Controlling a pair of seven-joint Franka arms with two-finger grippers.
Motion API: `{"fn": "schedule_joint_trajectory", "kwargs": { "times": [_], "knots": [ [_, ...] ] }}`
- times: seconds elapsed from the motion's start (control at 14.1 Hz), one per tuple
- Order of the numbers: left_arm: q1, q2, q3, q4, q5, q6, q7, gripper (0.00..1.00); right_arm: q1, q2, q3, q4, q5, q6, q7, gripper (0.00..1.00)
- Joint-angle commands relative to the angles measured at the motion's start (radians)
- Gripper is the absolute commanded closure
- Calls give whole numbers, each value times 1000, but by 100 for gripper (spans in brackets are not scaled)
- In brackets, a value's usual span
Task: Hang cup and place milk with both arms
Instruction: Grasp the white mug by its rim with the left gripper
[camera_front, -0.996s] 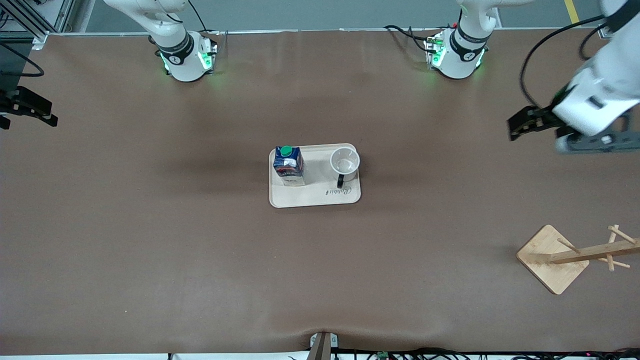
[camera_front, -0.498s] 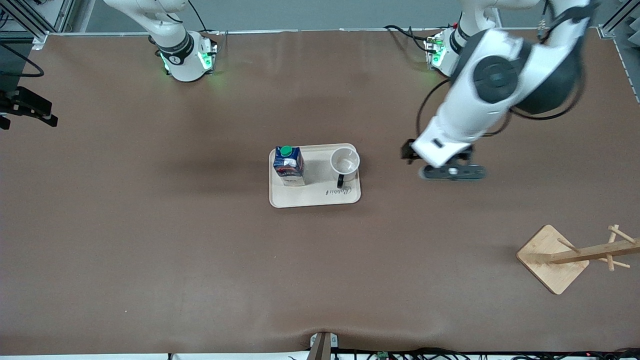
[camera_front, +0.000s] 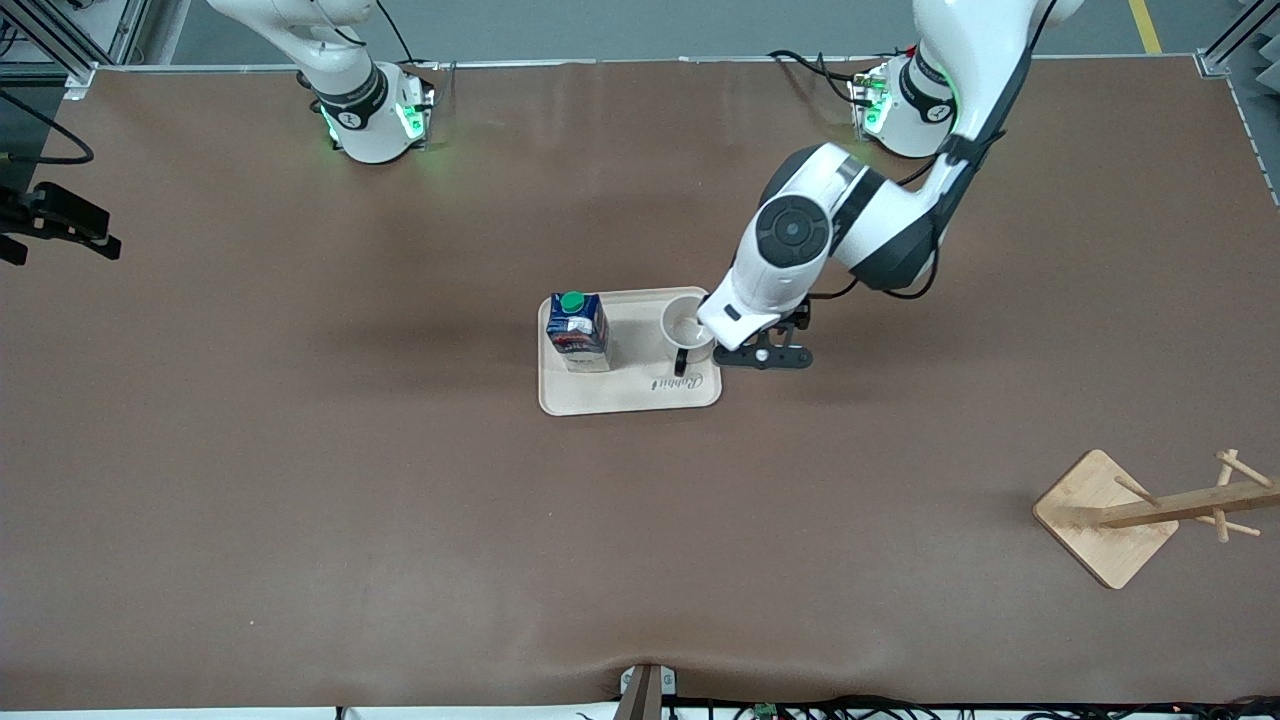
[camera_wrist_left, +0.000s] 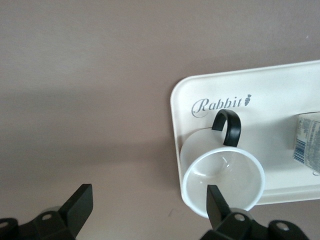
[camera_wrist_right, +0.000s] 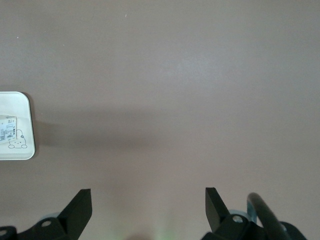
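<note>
Overhead, left gripper (camera_wrist_left: 147, 200) hangs high beside the cup, fingers apart (nothing held); right gripper (camera_wrist_right: 147, 202) waits, also apart.

**Left arm reaches to mid-table, right arm waits at the edge**

The left arm (camera_front: 860, 215) comes from its base, bends at the elbow and points its wrist down over the middle of the table. The left gripper (camera_wrist_left: 147, 202) hangs high with its two black fingers (camera_wrist_left: 80, 202) spread wide apart and nothing between them. The right arm waits at its end of the table. The right gripper (camera_wrist_right: 145, 207) also has its fingers apart and holds nothing.
</note>
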Motion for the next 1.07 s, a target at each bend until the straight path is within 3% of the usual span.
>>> {"fn": "schedule_joint_trajectory", "kwargs": {
  "times": [0.0, 0.14, 0.36, 0.57, 0.64, 1.0],
  "knots": [
    [-33, 55, 6, 15, 5, 32, -16, 9, -8, 10, 8, 24, 2, -7, 11, 0],
    [-51, 81, 6, 13, 5, 49, -16, 18, -8, 12, 8, 22, 2, -7, 11, 0],
    [-56, 110, 6, 16, 6, 72, -15, 53, -8, 35, 8, 22, 2, -7, 7, 0],
    [-67, 130, 6, 22, 34, 86, -15, 95, -8, 63, 8, 22, 0, -9, 3, 0],
    [-67, 130, 6, 25, 41, 86, -16, 100, -8, 66, 9, 22, 0, -9, 2, 0],
    [-38, 81, 14, 70, 43, 58, -5, 100, -7, 66, 9, 22, 2, -18, 2, 0]
  ]
}}
